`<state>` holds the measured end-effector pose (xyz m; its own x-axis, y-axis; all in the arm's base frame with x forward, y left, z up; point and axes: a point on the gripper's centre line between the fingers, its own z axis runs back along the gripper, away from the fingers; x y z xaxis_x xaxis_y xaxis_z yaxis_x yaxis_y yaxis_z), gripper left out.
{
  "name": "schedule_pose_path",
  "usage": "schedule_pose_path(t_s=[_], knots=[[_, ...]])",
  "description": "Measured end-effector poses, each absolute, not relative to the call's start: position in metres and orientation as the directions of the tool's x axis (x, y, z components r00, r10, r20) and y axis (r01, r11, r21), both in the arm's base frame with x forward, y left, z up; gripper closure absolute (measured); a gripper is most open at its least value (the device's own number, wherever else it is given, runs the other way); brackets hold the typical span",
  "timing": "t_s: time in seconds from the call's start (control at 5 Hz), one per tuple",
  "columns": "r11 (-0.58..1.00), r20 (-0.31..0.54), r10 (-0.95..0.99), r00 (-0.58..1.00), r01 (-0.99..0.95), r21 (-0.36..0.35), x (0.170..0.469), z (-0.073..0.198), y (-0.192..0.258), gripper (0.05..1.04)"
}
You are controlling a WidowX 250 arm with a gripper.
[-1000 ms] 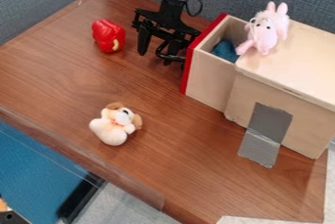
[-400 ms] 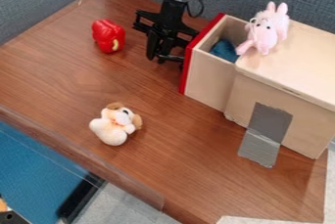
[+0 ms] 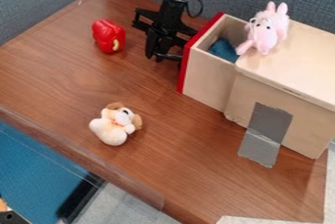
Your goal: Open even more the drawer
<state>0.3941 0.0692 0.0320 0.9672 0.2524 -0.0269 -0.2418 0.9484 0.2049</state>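
Note:
The black gripper (image 3: 157,56) hangs at the left of the drawer's red front (image 3: 190,56), low over the table. Its fingers are together on the black drawer handle (image 3: 169,57), which juts out from that front; the exact contact is partly hidden. The wooden drawer (image 3: 209,81) stands part way out of the light wooden box (image 3: 278,105). Inside the drawer, a blue item (image 3: 224,50) is visible.
A pink plush toy (image 3: 264,34) sits on the box top by the drawer opening. Left of the gripper lies a red toy pepper (image 3: 108,36). A white and brown plush dog (image 3: 116,124) lies nearer the front edge. Grey tape (image 3: 265,132) joins box and table.
The gripper's fingers, apart at first, have come together on the handle. Since then the gripper and the drawer front have moved slightly left, leaving the drawer a little farther out.

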Motion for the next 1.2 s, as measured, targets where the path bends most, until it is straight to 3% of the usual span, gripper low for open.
schedule_pose_path(t_s=[1.2], knots=[[0.935,-0.022,0.293,0.956,-0.282,0.217,0.392,0.037,0.092,0.922]])
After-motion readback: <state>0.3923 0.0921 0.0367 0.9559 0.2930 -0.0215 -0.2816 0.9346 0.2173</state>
